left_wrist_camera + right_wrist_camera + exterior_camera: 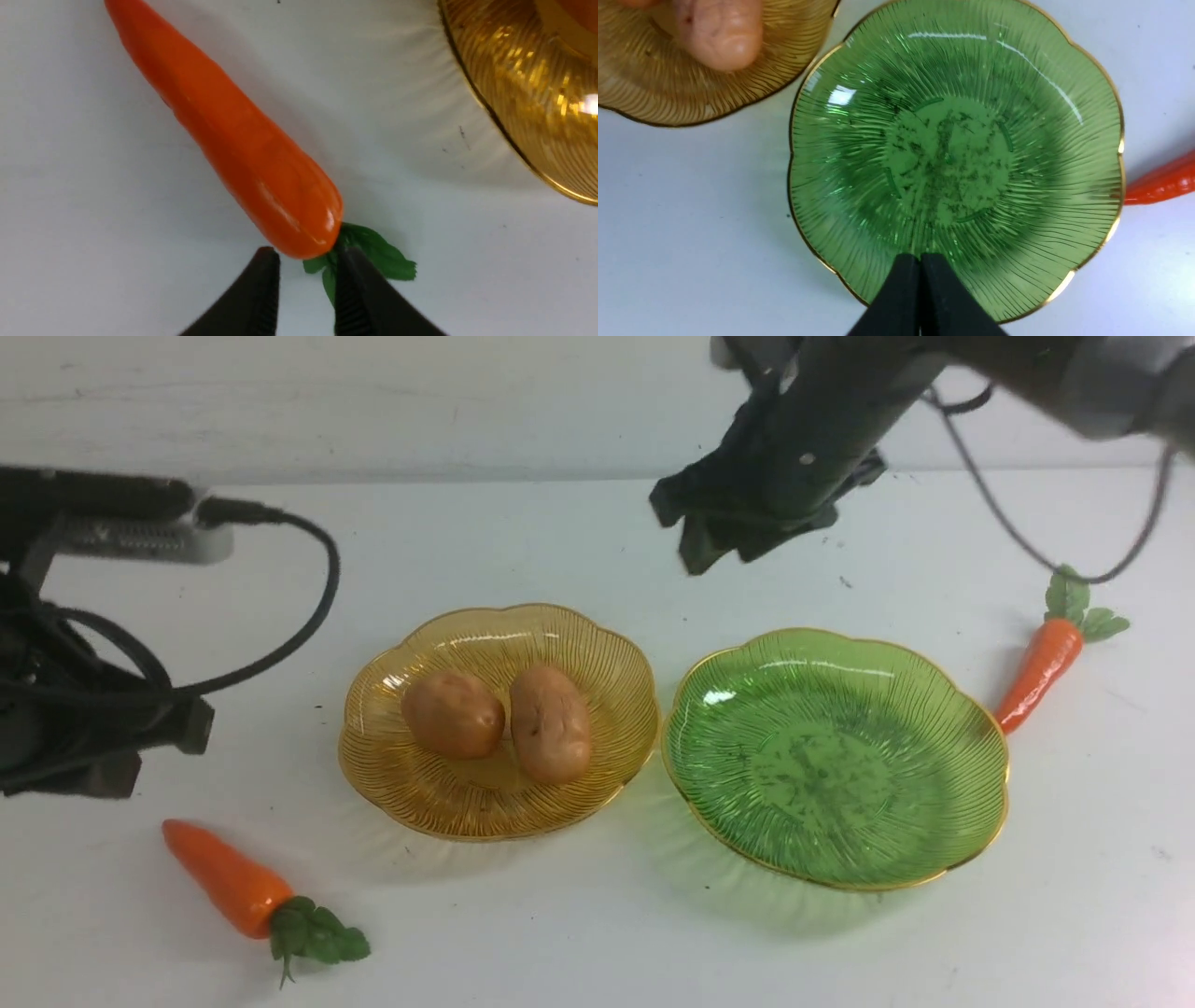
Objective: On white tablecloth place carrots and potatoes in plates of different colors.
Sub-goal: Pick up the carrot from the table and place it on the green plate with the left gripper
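Reaching for the near carrot (pixel 229 882), the left gripper (pixel 308 256), its fingers a little apart with nothing between them, could pinch only the leaves and drop it, since its tips line up with the crown. The right gripper (pixel 920 256) is closed on nothing; unless it opens first, it would just nudge the far carrot (pixel 1041 672), whose tip lies at the green plate's (pixel 831 775) rim. Swinging low could knock the potatoes (pixel 551 723) in the amber plate (pixel 467 803).
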Robot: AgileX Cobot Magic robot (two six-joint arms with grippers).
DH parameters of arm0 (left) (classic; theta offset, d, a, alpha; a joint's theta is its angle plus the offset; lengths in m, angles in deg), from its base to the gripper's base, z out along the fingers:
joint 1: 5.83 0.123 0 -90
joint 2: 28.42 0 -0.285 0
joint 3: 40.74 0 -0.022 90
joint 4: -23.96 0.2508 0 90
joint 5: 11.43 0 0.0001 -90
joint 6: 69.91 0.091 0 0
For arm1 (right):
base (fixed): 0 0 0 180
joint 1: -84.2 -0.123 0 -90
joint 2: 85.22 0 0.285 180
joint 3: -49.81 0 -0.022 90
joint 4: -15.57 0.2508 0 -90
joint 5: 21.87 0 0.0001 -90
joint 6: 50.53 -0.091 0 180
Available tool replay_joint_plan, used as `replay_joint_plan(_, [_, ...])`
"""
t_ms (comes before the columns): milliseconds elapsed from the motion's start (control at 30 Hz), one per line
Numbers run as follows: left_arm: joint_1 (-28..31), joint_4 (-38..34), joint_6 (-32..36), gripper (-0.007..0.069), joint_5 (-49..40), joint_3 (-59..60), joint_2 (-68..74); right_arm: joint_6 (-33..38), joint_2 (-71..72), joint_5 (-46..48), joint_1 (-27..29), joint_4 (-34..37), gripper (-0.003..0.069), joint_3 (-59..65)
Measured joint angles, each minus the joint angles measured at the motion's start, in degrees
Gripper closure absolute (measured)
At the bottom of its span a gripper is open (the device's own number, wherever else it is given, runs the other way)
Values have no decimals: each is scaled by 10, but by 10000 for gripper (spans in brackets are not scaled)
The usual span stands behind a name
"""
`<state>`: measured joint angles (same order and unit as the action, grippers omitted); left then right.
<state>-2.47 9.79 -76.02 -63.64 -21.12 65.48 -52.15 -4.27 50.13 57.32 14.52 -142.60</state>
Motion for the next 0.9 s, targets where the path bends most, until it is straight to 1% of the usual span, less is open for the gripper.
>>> replay_joint_plan(100, [0, 0, 0, 319, 22, 0, 44, 0, 9, 1, 0, -22, 674, 6])
replay_joint_plan(167, [0, 1, -6, 155, 41, 0, 86, 0, 14, 1, 1, -30, 674, 7])
replay_joint_plan(200, [0, 1, -10, 106, 51, 0, 103, 0, 16, 1, 1, -30, 674, 7])
replay_joint_plan(233, [0, 1, -13, 62, 62, 0, 118, 0, 18, 1, 1, -31, 674, 7])
replay_joint_plan(267, [1, -11, -14, 34, 74, -2, 129, 0, 18, 1, 1, -31, 674, 7])
replay_joint_plan(300, [1, -19, -16, 26, 94, -4, 136, 0, 18, 1, 1, -31, 674, 7])
replay_joint_plan(367, [0, -15, -17, 39, 133, -6, 157, 0, 18, 1, 1, -32, 674, 7])
replay_joint_plan(433, [1, -3, -18, 76, 139, -2, 174, 0, 18, 1, 1, -32, 674, 7])
replay_joint_plan(533, [1, -1, -19, 176, 148, -2, 176, 0, 18, 1, 2, -32, 674, 7])
replay_joint_plan(567, [1, -1, -19, 241, 148, -2, 176, 0, 18, 1, 2, -32, 674, 7])
replay_joint_plan(600, [1, 1, -17, 288, 143, -3, 176, 0, 18, 1, 2, -32, 674, 7])
replay_joint_plan(667, [1, 3, -10, 335, 125, -6, 175, 1, 18, 1, 2, -32, 674, 7])
replay_joint_plan(700, [1, 7, -5, 349, 113, -8, 171, 2, 18, 1, 2, -32, 674, 7])
replay_joint_plan(800, [1, 8, 18, 353, 79, -21, 136, 3, 23, 1, 4, -52, 674, 7])
replay_joint_plan(867, [-8, 0, 39, 355, 65, -37, 93, -3, 33, 0, 21, -75, 674, 7])
replay_joint_plan(900, [-21, -8, 61, 355, 59, -49, 63, -6, 40, -1, 41, -84, 674, 7])
